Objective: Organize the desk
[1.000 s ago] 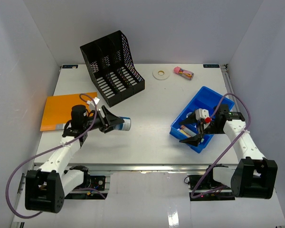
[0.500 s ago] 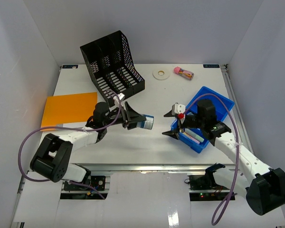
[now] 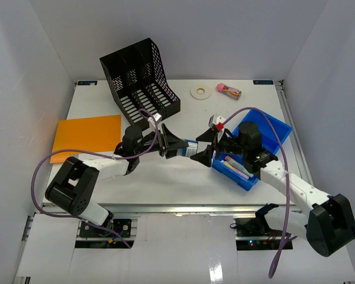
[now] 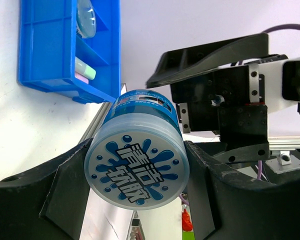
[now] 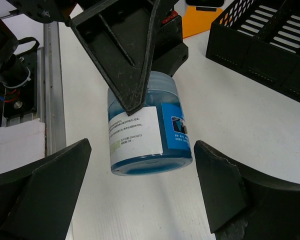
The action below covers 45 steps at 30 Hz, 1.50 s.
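The jar (image 4: 136, 172) shows white Chinese characters on its lid; side label (image 5: 135, 132) unreadable.

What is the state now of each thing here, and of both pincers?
Translucent blue plastic jar: lid on, held sideways.
Left pincer: shut on the jar.
Right pincer: open, astride the jar, not touching.
Blue plastic bin: holds markers.
Black mesh file rack: empty.
Orange paper folder: closed, flat.
White tape roll: lying flat.

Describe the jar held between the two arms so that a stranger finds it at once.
Start at the middle of the white desk, between the black file rack and the blue bin. There the left gripper holds a jar sideways, facing the open right gripper. It alone is translucent blue, with a white label and a splash print on its end.
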Tool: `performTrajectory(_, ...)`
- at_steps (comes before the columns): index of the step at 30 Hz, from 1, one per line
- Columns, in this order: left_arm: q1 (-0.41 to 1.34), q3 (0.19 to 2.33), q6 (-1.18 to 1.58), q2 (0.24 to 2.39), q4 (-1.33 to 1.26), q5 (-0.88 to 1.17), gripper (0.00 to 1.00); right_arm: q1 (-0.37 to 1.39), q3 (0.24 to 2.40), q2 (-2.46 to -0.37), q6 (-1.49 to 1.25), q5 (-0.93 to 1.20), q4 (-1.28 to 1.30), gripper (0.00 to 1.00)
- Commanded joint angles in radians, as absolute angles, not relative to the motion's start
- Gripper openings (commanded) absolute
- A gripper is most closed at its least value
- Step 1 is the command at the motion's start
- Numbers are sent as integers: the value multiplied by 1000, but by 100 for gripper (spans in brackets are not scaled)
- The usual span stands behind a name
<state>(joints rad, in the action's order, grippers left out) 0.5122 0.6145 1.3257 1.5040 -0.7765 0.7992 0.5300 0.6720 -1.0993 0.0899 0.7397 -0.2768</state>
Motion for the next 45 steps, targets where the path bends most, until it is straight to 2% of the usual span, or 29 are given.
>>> performTrajectory(1,521,658,1341,1486,-856,803,0,546,691,-1132,35,747,-354,90)
performTrajectory(6,524,658,1350,1469,-860,812,0,545,695,-1174,47,793,-375,93)
performTrajectory(8,525,657,1346,1465,-849,813,0,546,698,-1178,56,839,-392,98)
performTrajectory(9,525,657,1345,1465,-849,814,0,545,700,-1183,61,854,-396,96)
performTrajectory(20,525,648,1355,1472,-848,817,1,546,735,-1234,108,982,-403,55)
performTrajectory(22,525,649,1356,1476,-850,816,6,545,741,-1239,114,996,-397,43)
performTrajectory(24,525,652,1352,1476,-838,818,17,545,746,-1237,131,1002,-380,32)
performTrajectory(25,526,655,1349,1475,-830,820,24,546,747,-1235,139,1004,-375,28)
performTrajectory(27,525,666,1338,1469,-800,825,51,545,747,-1229,165,1006,-353,21)
performTrajectory(29,523,696,1286,1447,-721,822,73,543,750,-1213,217,993,-289,15)
performTrajectory(32,510,758,1130,1397,-504,790,87,528,759,-1175,304,950,-187,12)
performTrajectory(37,476,937,836,1313,-99,640,98,447,766,-1106,424,890,30,8)
performTrajectory(39,466,993,702,1268,77,554,98,390,776,-1078,450,874,119,8)
performTrajectory(45,457,1022,408,1129,331,271,98,198,887,-1014,609,648,477,8)
